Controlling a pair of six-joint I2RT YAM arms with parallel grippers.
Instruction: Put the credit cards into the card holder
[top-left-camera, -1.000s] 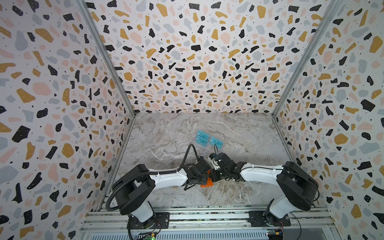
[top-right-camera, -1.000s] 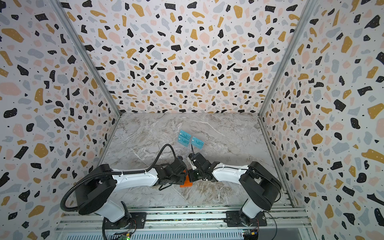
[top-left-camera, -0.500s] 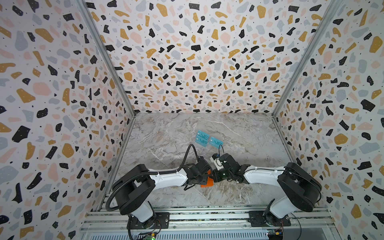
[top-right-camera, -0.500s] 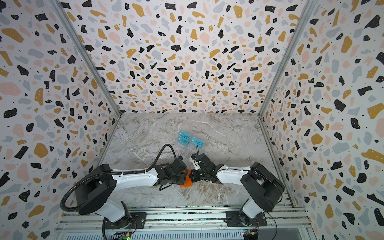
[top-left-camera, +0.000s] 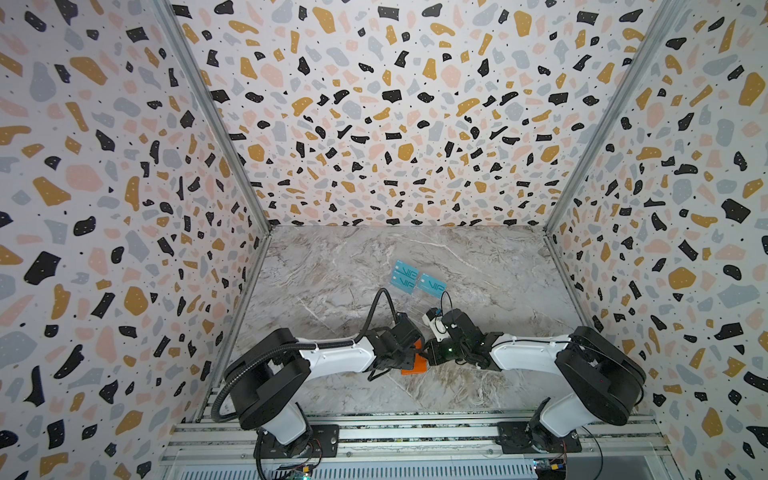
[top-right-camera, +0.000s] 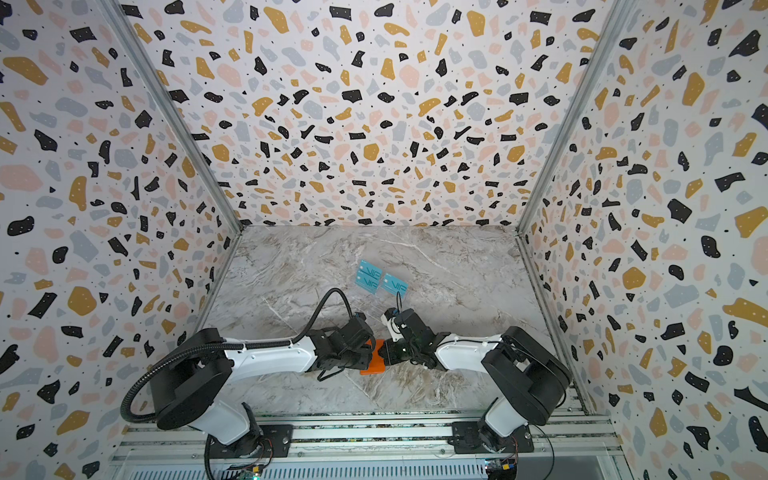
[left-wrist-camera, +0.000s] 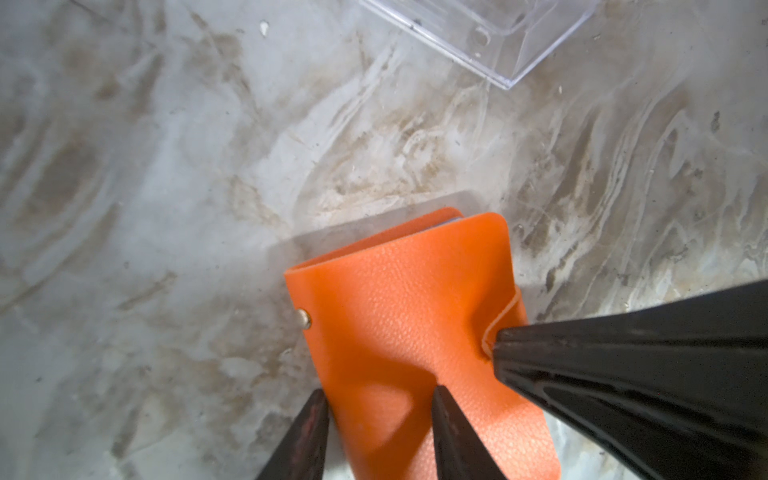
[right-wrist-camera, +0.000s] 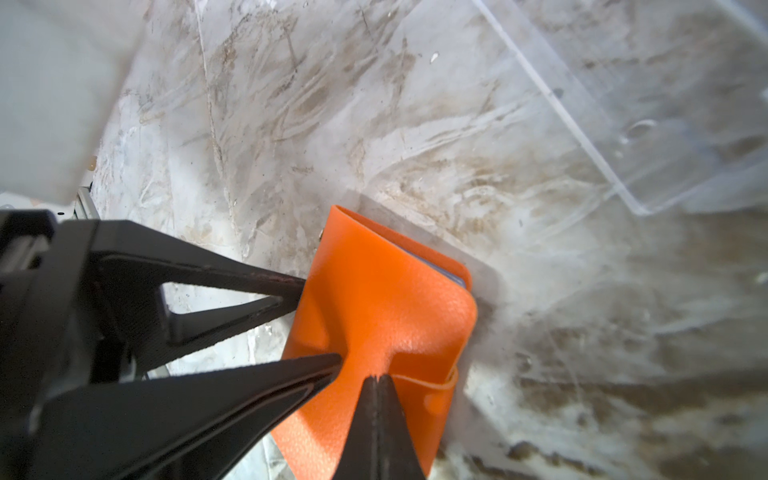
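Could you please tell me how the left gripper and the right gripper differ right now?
The left gripper has its jaws apart, resting open over the orange card holder at one edge; the right gripper is fully shut. The left gripper spans part of the cover, while the right gripper's tip meets the snap tab. Both touch the card holder.

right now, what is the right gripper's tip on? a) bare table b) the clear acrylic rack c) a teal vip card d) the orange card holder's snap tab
d: the right gripper, shut, presses its tip at the snap tab of the orange card holder.
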